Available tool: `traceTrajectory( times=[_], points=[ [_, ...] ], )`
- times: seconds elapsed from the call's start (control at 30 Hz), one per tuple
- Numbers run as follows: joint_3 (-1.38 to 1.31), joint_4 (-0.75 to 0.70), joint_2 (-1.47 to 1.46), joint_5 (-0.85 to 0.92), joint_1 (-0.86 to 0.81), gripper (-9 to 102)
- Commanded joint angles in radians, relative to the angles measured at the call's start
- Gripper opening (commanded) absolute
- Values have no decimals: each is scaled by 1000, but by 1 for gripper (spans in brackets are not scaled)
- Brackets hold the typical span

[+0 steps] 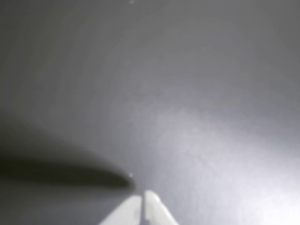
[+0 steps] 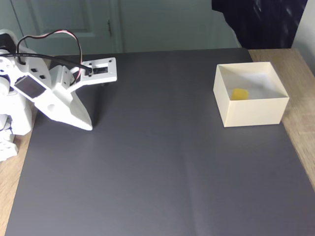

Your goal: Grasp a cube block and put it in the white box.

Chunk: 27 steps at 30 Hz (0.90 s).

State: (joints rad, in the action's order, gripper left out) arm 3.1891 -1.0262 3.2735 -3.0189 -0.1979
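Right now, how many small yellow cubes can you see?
1. The small bright yellow cube block lies inside the square cream-white box at the right of the fixed view, toward its left wall. The front wall could hide others.

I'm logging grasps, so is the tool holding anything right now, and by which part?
Nothing is held. The tool is shut and empty above the dark mat; the cube lies inside the box.
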Motion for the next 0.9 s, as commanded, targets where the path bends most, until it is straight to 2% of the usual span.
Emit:
traceTrajectory(
  times=[0.0,0.87],
  points=[
    [-5,-11,8,28,18,0],
    [-5,-100,8,71,23,0]
  ],
)
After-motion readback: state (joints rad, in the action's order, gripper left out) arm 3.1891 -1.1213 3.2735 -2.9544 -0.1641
